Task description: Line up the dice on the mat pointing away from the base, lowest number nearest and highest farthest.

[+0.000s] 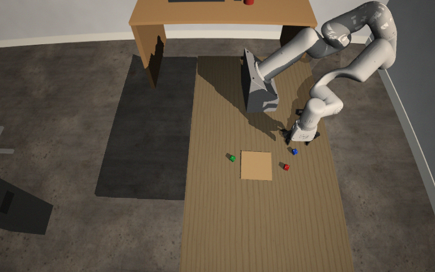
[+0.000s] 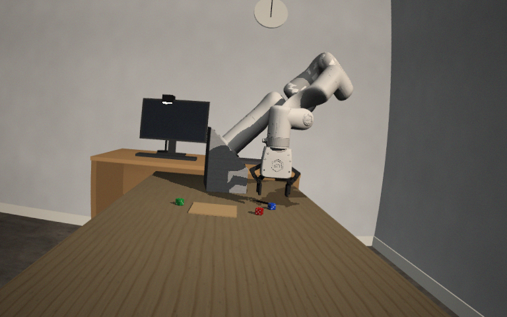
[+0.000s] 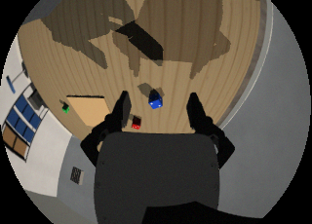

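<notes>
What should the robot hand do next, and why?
Probably go straight down over the blue die and close. The gripper hangs open and empty just above it, and all three dice, blue, red and green, lie on the table beside the mat, none on it.
</notes>
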### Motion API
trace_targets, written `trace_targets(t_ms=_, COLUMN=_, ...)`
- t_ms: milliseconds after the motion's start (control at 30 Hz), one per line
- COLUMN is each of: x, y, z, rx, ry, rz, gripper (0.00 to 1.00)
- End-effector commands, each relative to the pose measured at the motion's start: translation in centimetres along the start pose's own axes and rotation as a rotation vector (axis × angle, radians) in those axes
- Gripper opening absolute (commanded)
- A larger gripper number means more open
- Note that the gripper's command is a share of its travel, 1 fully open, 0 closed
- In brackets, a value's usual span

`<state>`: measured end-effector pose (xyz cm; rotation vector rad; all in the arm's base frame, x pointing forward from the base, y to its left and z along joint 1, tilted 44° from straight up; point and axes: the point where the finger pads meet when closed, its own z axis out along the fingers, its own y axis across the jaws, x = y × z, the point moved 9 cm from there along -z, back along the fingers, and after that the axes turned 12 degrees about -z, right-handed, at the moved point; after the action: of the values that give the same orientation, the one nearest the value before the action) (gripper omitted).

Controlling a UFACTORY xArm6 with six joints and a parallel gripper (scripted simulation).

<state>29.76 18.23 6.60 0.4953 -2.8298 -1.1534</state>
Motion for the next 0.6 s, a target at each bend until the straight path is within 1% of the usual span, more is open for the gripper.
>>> trace_targets(t_ms=0, x=-0.1, y=0.0, z=-0.1, rx=0.000, ry=-0.002, rz=-0.001, gripper=1.00)
trace_targets(t_ms=433, x=-0.1, y=0.0, z=-0.1, rx=0.000, ry=-0.002, rz=-0.001, gripper=1.00)
trace_targets(t_ms=567, x=-0.1, y=0.0, z=-1.1, rx=0.000, ry=-0.002, rz=-0.001, gripper=1.00)
